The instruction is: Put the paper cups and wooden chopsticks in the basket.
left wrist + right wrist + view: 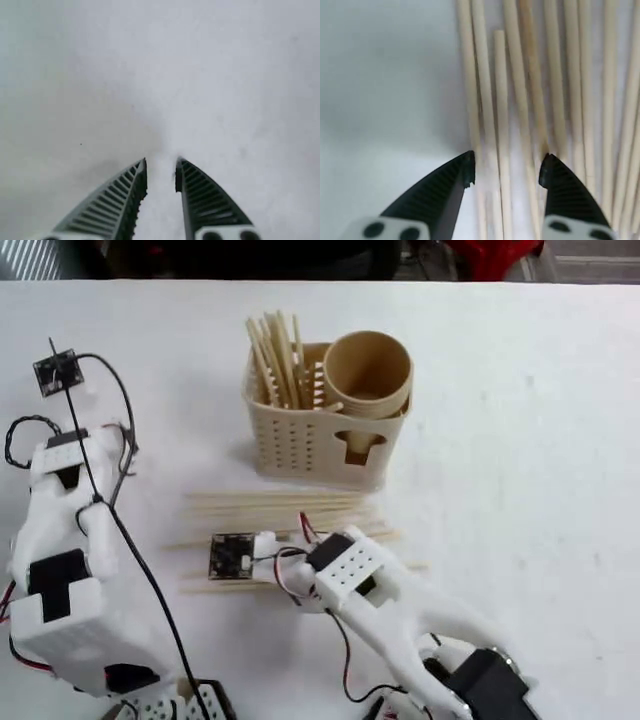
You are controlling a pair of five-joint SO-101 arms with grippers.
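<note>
Spread wide at right gripper (507, 167), straddling several loose chopsticks (520, 100) on table (385, 100) — none gripped. Narrow gap at left gripper (161, 167), empty. Paper cups (368, 375) inside basket (300, 455).

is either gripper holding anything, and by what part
Nothing is held. The right gripper is open over loose chopsticks; the left gripper is open above the table.

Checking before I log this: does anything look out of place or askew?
Nothing looks damaged or spilled. Loose wooden chopsticks lie on the table in front of the basket, and a few are splayed at angles instead of lying with the bunch.
</note>
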